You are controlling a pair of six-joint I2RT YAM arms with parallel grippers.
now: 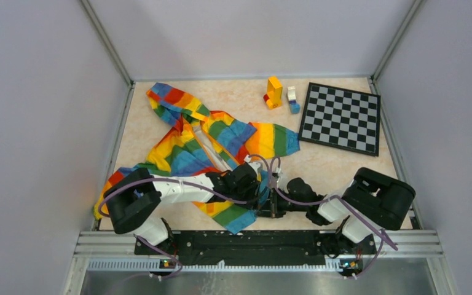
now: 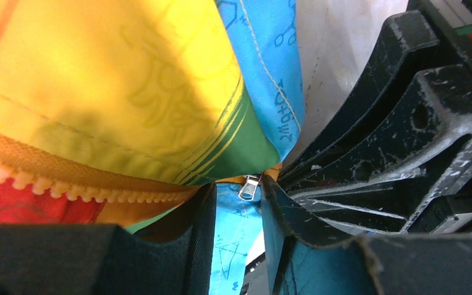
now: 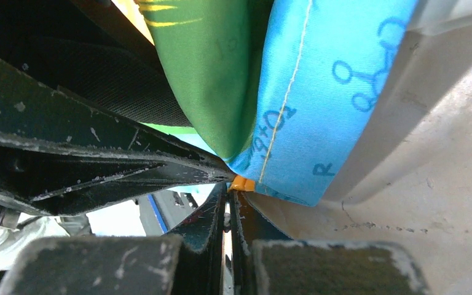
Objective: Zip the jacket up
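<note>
Showing a rainbow-striped jacket (image 1: pixel 190 147) lying spread open on the left half of a pale table (image 1: pixel 344 169), hood pointing far left, hem nearest the arms. Meeting at that hem with both grippers, just beside each other. Holding the left gripper (image 2: pixel 238 236) parted, straddling blue fabric, with the small silver zipper pull (image 2: pixel 249 186) sitting between the tips, not clearly touched. Clenching the right gripper (image 3: pixel 228 212) tight, apparently pinching the orange zipper end (image 3: pixel 241 183) at the very tips. Judging the step as getting hold of the pull at the zipper's foot. To do it well: probably holding the orange end taut and steady, closing squarely on the pull rather than on cloth, then drawing along the orange teeth (image 2: pixel 67 187) toward the hood without bunching.
</note>
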